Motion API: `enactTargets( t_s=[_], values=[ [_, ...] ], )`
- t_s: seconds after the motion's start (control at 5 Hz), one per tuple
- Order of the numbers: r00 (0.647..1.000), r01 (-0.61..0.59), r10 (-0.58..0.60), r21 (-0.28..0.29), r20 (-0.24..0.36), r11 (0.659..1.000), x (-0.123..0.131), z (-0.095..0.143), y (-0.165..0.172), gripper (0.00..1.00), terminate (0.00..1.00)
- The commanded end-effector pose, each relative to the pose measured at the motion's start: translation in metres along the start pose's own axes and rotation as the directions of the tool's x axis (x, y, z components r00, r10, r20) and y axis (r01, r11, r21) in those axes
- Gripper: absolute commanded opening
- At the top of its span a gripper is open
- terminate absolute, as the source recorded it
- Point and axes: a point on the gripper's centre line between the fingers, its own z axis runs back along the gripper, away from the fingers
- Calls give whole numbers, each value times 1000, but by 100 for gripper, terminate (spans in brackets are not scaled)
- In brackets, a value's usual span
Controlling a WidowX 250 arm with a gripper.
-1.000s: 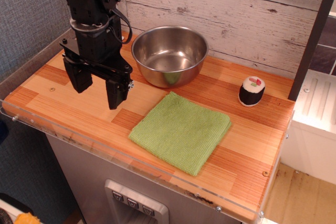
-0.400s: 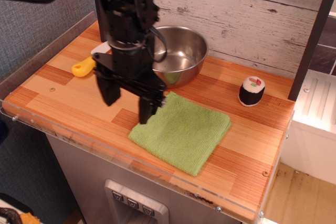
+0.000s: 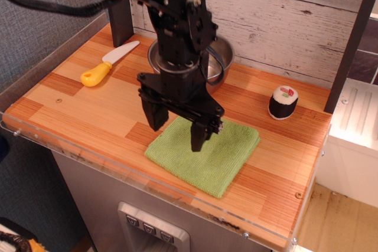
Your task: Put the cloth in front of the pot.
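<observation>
The lime-green cloth [image 3: 218, 157] lies flat on the wooden table top, near the front edge, just in front of the steel pot [image 3: 220, 62]. The pot stands at the back by the plank wall and is mostly hidden behind the arm. My black gripper [image 3: 176, 125] hangs over the cloth's left part, fingers pointing down and spread apart, with nothing between them. One fingertip [image 3: 198, 141] is over the cloth, the other [image 3: 153, 119] is near the cloth's left edge. I cannot tell whether the tips touch the cloth.
A toy knife [image 3: 106, 65] with a yellow handle and white blade lies at the back left. A small black-and-white sushi-roll toy [image 3: 283, 102] stands at the right. The table [image 3: 77, 110] has a clear plastic rim along its front and right edges.
My gripper has moved right from the table's left side to above the cloth, still open. The knife, hidden before, now shows. The cloth and pot have not moved.
</observation>
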Motion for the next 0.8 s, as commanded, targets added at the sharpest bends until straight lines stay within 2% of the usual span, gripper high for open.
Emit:
enactTargets(
  t_s=[0.0,0.2,0.6],
  values=[
    [1000,20,-20,11,-1,1000,6,-11,-7,100,0],
    [1000,25,-25,5,4,1000,9,-17,-6,100,0],
    [998,43,-42,-28,41,999,21,-15,-12,100,0]
  ],
)
